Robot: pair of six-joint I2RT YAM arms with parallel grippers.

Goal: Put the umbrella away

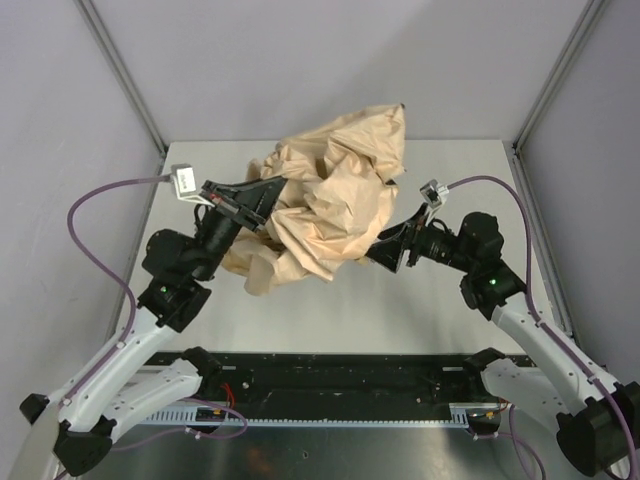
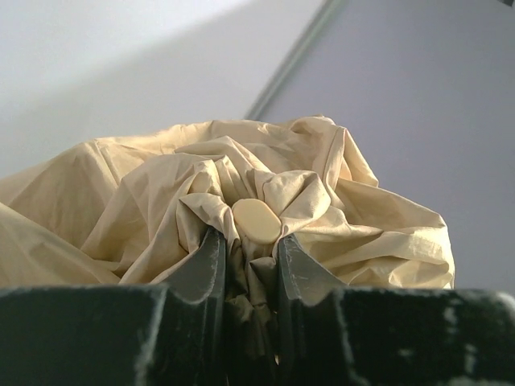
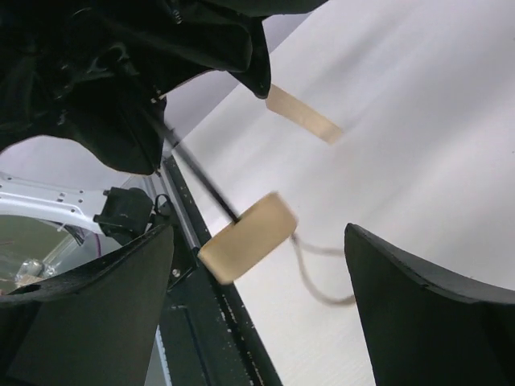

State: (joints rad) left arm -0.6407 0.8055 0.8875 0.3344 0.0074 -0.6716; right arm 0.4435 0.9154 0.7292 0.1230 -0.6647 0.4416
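Left tool (image 2: pixel 251 240) pinches umbrella (image 1: pixel 330 210) fabric; right tool (image 3: pixel 257 233) gapes wide near the blurred handle (image 3: pixel 245 239).

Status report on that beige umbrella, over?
Left tool pinching umbrella by its top cap. Right tool open, wooden handle loose between its jaws. Fabric bunched, not yet furled.

White lower links and black upper joints are seen on both arms — the left arm (image 1: pixel 120 370) at lower left of the frame, the right arm (image 1: pixel 545 345) at lower right. A purple cable (image 1: pixel 120 184) is run to a small white box (image 1: pixel 183 180) at each wrist.
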